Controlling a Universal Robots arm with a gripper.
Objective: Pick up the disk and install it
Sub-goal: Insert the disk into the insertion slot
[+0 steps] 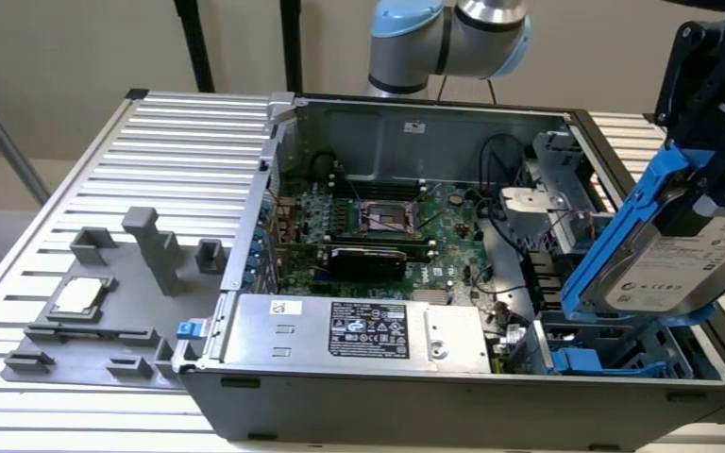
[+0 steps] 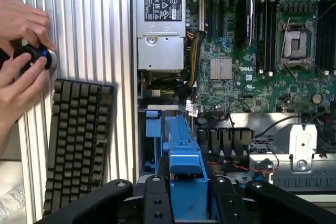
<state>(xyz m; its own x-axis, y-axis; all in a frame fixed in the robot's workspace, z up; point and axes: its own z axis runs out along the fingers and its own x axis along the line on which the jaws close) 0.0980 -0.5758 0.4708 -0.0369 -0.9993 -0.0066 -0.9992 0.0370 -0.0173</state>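
I see the open computer case lying on the slatted metal table, with the disk hanging over its corner at the exterior view's right. Under the disk sits a bay with blue plastic fittings, and beside that a tangle of cables and a silver bracket crowd the space towards the motherboard. The grey power-supply box fills the case's near edge next to the bay. Outside the case, at the exterior view's left, a grey fixture tray carries a small silver chip.

In the wrist view a black keyboard lies on the table next to the case. A person's hands cup a round black knob.

The motherboard reads "DELL". The power-supply label is dark with white marks that I cannot read, and the print on the disk's own label is too small to read.

The disk is silver-grey with a white label, framed by bright blue rails, and it is tilted steeply — one rail up, clear of the bay. The claw pinches it, and in the wrist view the black fingers flank the blue rail.
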